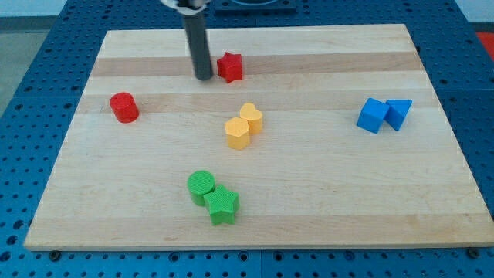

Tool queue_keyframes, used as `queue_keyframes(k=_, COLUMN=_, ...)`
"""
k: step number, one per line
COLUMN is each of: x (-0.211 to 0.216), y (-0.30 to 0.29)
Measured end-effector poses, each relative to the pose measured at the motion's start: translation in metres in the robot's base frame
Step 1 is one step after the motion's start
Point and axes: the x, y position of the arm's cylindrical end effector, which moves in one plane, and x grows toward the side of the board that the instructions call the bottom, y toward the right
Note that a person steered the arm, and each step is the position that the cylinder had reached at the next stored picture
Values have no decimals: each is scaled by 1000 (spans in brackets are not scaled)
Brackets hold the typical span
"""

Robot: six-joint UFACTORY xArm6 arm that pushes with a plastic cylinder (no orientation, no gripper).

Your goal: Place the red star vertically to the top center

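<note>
The red star (229, 67) lies on the wooden board (324, 193) near the view's top, a little left of centre. My tip (204, 77) stands just to the star's left, very close to it or touching; I cannot tell which. The dark rod rises from the tip to the view's top edge.
A red cylinder (123, 107) sits at the left. A yellow heart (251, 116) and a yellow hexagon (238, 133) touch near the centre. A green cylinder (201, 186) and a green star (222, 205) touch near the bottom. A blue cube (373, 115) and a blue triangle (398, 113) touch at the right.
</note>
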Motion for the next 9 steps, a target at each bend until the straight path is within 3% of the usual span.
queue_keyframes(k=5, x=-1, y=94)
queue_keyframes(k=7, x=23, y=32)
queue_keyframes(k=9, x=-68, y=22)
